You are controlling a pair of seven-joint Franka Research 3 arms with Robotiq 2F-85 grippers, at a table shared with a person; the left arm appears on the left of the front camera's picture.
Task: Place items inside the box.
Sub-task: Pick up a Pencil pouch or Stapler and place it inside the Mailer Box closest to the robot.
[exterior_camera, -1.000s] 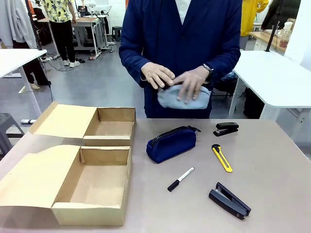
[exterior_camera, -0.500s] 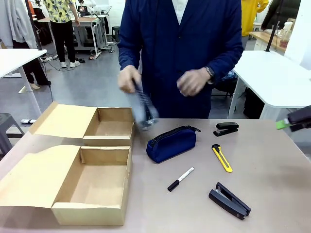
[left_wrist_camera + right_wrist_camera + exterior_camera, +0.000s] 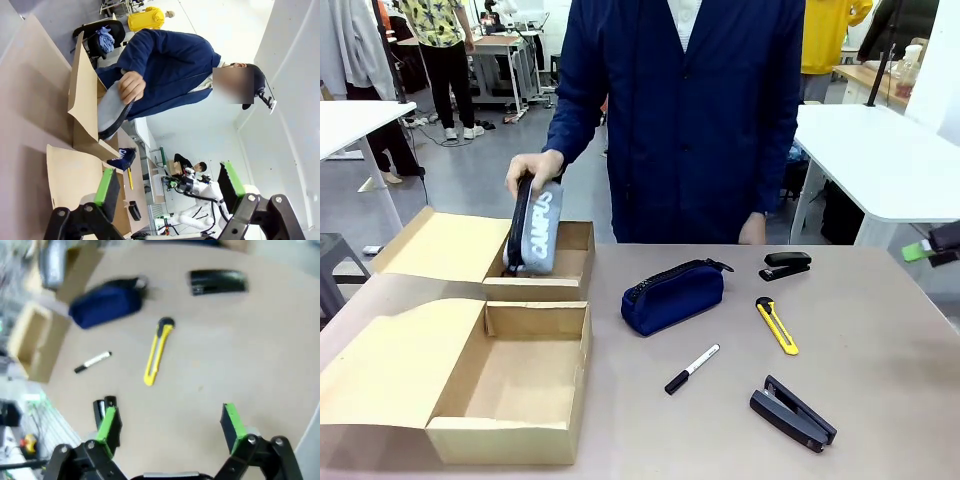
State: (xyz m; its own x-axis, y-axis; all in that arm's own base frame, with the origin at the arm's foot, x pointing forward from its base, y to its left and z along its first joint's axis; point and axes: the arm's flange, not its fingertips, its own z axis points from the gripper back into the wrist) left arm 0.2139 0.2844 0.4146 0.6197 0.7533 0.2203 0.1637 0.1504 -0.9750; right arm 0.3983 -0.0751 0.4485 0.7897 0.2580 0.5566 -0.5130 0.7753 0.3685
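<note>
The person's hand holds a grey-black pouch with white lettering (image 3: 534, 230) upright over the far cardboard box (image 3: 568, 266); the same pouch (image 3: 111, 109) shows in the left wrist view. On the table lie a navy zip pouch (image 3: 673, 296), a small black stapler (image 3: 786, 265), a yellow utility knife (image 3: 777, 325), a black-and-white marker (image 3: 692, 368) and a larger black stapler (image 3: 793, 413). My right gripper (image 3: 170, 424) hangs open to the right of the small black stapler. Its green pad (image 3: 918, 251) pokes in at the table's right edge. My left gripper (image 3: 169, 186) is open and holds nothing.
A second open cardboard box (image 3: 510, 380) sits at the near left, its lid flap spread out to the left. The person stands at the far edge, the other hand resting by the table. White tables stand behind on both sides.
The person carried the grey-black pouch from chest height leftward and down to the far box. My right gripper came into view at the right edge of the table.
</note>
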